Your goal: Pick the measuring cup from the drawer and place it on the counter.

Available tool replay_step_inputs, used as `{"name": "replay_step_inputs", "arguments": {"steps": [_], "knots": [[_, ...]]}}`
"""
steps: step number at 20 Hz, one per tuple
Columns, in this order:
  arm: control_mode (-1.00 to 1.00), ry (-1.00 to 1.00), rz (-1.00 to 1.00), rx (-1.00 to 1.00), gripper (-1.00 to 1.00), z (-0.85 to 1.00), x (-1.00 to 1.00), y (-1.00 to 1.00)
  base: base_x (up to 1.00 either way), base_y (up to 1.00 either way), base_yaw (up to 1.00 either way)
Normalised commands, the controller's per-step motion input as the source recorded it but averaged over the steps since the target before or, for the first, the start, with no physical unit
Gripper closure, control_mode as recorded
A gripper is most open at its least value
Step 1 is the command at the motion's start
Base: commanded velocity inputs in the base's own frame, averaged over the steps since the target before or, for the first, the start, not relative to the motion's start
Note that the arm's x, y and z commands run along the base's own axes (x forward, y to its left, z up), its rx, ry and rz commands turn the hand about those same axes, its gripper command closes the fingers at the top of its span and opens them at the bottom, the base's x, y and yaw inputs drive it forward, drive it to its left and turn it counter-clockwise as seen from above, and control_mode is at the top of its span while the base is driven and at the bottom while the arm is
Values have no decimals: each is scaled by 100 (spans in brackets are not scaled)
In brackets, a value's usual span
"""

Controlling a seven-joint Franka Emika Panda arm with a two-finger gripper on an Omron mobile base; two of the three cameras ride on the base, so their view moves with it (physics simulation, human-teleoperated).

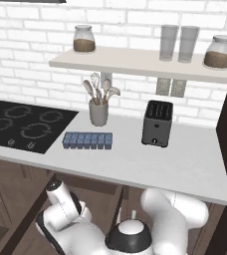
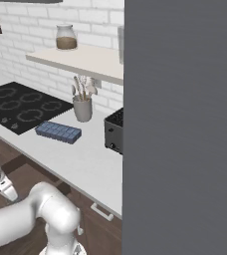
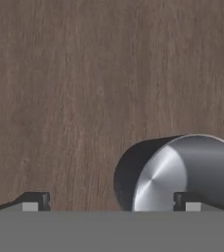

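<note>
In the hand view the measuring cup (image 3: 182,172), a small shiny grey metal bowl, lies on the brown wooden floor of the drawer (image 3: 84,74); its handle is hidden. My gripper (image 3: 109,204) is open just above that floor, and the cup lies under the right fingertip and reaches out past it to the right. In the left base view my arm bends down below the counter (image 1: 185,164) into the pulled-out drawer (image 1: 118,206). The counter (image 2: 85,159) also runs across the right base view.
On the counter stand a dark toaster (image 1: 157,123), a grey crock of spoons (image 1: 99,110) and a blue ice tray (image 1: 87,140). The black stovetop (image 1: 21,127) lies at the left. A shelf (image 1: 135,62) carries jars and glasses. A flat grey panel (image 2: 182,124) blocks the right half of the right base view.
</note>
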Motion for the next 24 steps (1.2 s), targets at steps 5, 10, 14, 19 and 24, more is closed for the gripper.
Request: {"name": "replay_step_inputs", "arguments": {"steps": [5,10,14,19,24], "knots": [[-100,0,1,-1,100,-36,7,7,0,0,0],[-100,-5,4,0,100,3,-21,0,0,0,0],[-100,-16,5,0,100,44,-50,0,0,0,0],[-100,-25,4,0,100,96,-35,-9,0,0,0],[-100,-23,3,0,100,100,-10,-29,0,0,0]]}}
